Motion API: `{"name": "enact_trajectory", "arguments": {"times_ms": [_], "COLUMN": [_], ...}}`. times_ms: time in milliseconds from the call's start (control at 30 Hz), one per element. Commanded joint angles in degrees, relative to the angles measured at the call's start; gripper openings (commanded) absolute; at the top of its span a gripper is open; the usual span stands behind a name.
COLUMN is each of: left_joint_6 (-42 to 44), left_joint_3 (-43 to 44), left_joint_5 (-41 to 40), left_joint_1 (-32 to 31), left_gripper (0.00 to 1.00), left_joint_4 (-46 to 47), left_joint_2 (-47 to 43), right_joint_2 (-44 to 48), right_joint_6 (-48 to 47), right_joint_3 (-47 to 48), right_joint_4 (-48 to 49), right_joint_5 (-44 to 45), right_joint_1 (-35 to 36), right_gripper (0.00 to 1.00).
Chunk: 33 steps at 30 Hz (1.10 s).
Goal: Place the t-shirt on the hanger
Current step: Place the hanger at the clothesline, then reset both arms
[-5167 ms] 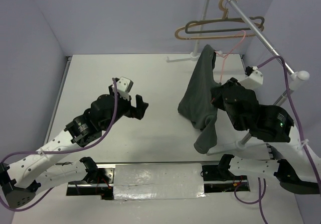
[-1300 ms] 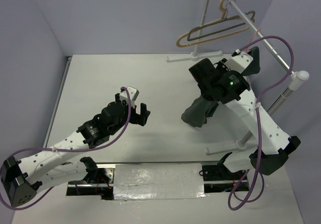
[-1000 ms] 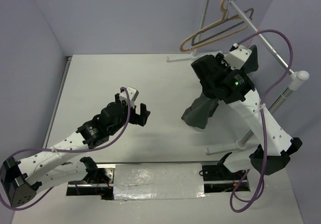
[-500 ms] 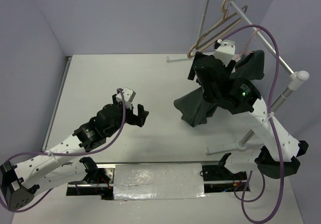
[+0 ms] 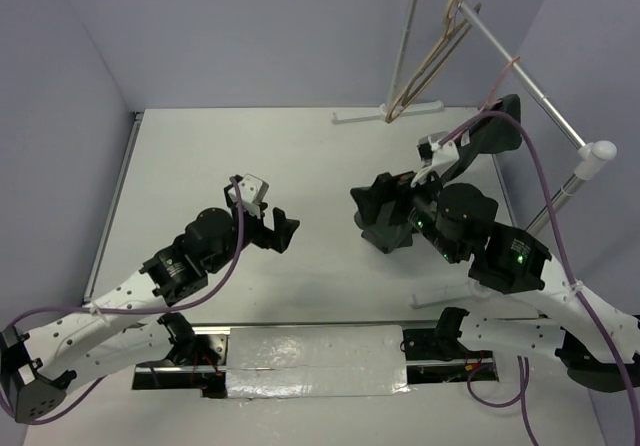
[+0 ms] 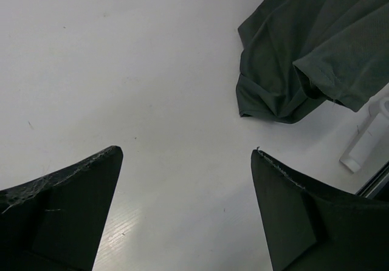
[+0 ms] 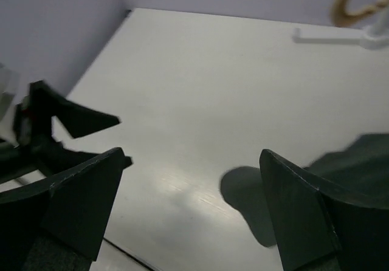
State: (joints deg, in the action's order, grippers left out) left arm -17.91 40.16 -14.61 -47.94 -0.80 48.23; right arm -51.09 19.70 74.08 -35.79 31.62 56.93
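Observation:
The dark green t-shirt (image 5: 497, 132) hangs from the slanted rail at the right, and its lower end bunches on the table (image 5: 384, 238). In the left wrist view the t-shirt (image 6: 304, 46) fills the upper right. Only the thin pink hanger's hook (image 5: 502, 74) shows, over the rail above the cloth. My right gripper (image 5: 372, 204) is high above the shirt's bottom, open and holding nothing (image 7: 191, 154). My left gripper (image 5: 275, 228) hovers mid-table, open and empty (image 6: 187, 152), well left of the shirt.
A tan hanger (image 5: 432, 54) and a dark grey one hang turned edge-on higher on the metal rail (image 5: 545, 106). The rack's white feet rest at the back (image 5: 360, 118) and front right (image 5: 465, 293). Purple cables loop around both arms.
The right gripper has opened and let go of the t-shirt, then moved sideways away from the rail. The tan and grey hangers have swung edge-on. The left arm barely moved.

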Motion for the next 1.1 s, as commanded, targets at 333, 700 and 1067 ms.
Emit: {"name": "enact_trajectory", "arguments": {"times_ms": [333,700,1067], "left_joint_6": [0.9,2.0,1.6], "left_joint_3": [-7.9,-10.0,-8.3], "left_joint_5": [1.1,1.2,4.3], "left_joint_1": [-0.3,-0.3,-0.3], "left_gripper": [0.99,0.99,0.99], "left_joint_4": [14.7,16.2,14.7], "left_joint_2": [-12.3,-16.0,-13.4], "right_joint_2": [7.1,7.5,9.2], "right_joint_6": [-7.8,-10.2,-10.4], "right_joint_3": [-23.4,-28.4,-30.4], "right_joint_4": [31.5,38.4,40.3], "right_joint_5": [-14.7,-17.5,-16.6], "right_joint_1": [7.1,9.2,9.2], "right_gripper": [1.0,1.0,1.0]}}
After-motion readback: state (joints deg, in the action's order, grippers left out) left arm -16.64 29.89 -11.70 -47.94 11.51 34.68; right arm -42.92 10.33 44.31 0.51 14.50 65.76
